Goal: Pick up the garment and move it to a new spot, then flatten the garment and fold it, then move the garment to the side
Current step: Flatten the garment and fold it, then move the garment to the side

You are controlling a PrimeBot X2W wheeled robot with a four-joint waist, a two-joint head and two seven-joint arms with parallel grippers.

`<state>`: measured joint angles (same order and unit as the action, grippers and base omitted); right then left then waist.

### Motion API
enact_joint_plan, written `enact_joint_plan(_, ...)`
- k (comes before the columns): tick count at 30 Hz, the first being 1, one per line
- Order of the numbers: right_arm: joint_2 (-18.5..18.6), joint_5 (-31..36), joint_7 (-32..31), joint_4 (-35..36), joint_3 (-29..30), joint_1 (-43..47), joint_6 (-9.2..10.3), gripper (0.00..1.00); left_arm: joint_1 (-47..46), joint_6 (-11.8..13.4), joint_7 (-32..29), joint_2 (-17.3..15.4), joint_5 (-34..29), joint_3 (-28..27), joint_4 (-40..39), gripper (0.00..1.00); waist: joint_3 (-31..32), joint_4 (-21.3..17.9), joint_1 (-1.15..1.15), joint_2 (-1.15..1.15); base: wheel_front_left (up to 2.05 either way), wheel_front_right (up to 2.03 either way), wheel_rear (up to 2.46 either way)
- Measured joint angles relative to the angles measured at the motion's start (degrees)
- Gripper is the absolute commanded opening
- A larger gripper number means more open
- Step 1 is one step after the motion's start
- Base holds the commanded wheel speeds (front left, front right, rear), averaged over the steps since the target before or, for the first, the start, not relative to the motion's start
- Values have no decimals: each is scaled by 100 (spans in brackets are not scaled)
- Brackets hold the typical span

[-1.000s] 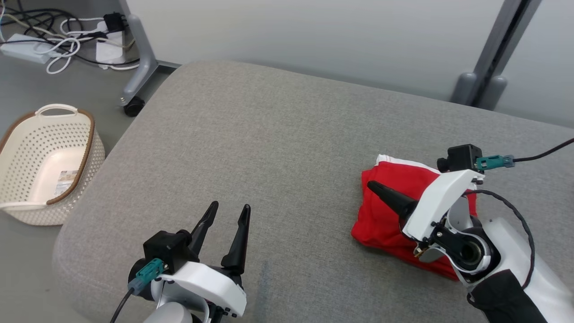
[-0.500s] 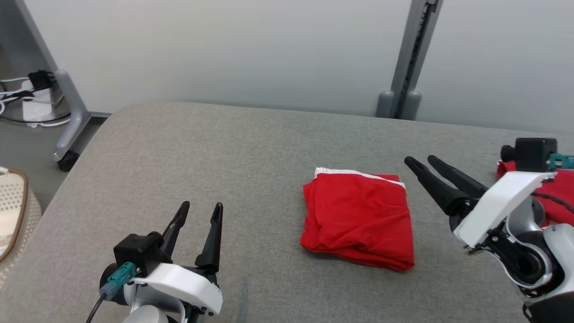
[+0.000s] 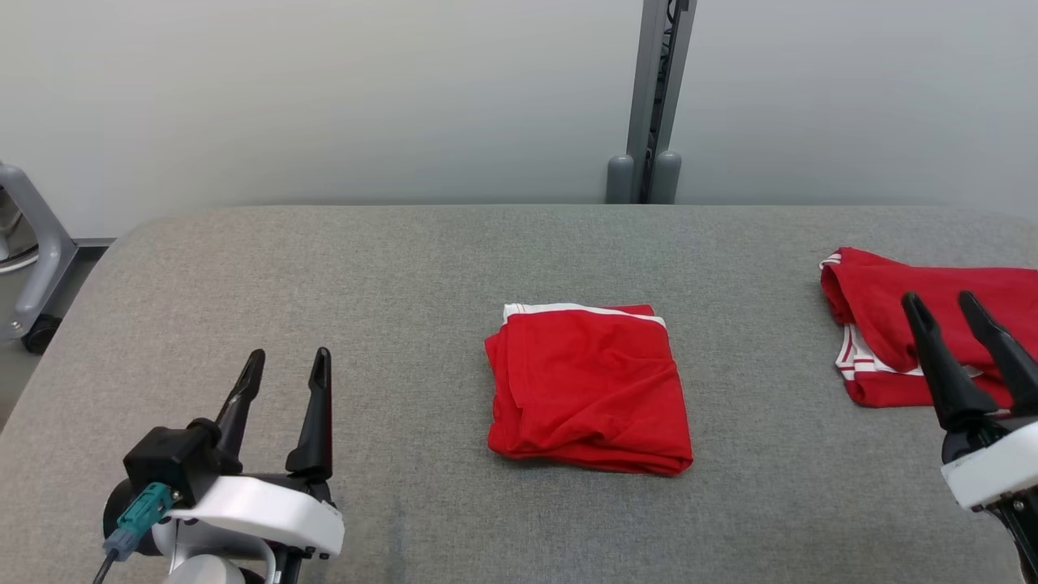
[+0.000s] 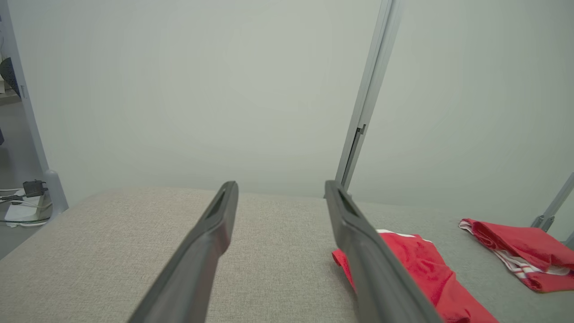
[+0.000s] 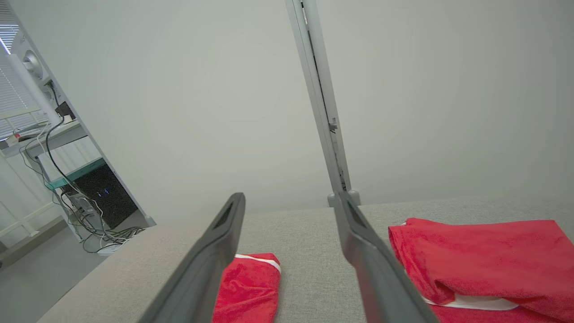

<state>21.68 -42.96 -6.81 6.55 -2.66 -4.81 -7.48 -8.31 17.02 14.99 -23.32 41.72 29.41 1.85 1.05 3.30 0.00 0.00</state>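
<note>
The garment (image 3: 588, 389), red with a white band along its far edge, lies folded into a rough square in the middle of the grey pad (image 3: 389, 268), flat apart from a few soft creases, and nothing is touching it. The left gripper (image 3: 289, 357) hovers over the pad's near left part, well apart from the garment, its two dark fingers spread with only bare pad between them. The right gripper (image 3: 939, 298) is at the near right, its fingers likewise parted and holding nothing. From the head they cross the near edge of the other garment (image 3: 892, 300), a red piece with white stripes lying loosely folded at the pad's right end, well apart from the first. In the right wrist view this piece lies to the right of the fingers and the folded one low on the left; whether the fingers touch the cloth I cannot tell. Behind the pad stands a pale wall (image 3: 324, 97) with a grey post (image 3: 653, 97) rising just beyond the far edge. A grey frame leg (image 3: 36, 251) stands on the floor at the far left.
</note>
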Motion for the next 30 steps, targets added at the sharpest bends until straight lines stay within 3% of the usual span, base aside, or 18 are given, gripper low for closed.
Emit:
enact_joint_plan(5,-209,466,455,-111,248,371,0,100,77,70,0,-202,-597,-18,45,100,-83,-34,0,0,0,0,0)
enact_joint_plan(10,-274,890,906,-383,288,626,0,100,113,60,0,-114,-808,-5,137,100,-89,12,0,0,0,0,0)
enact_joint_plan(17,-536,1347,1408,-738,367,1040,0,100,225,-157,0,146,-1092,-133,286,100,-36,124,0,0,0,0,0)
enact_joint_plan(30,-680,1600,1371,-700,215,1123,0,100,436,-630,1,664,-1486,-645,619,100,15,149,0,0,0,0,0)
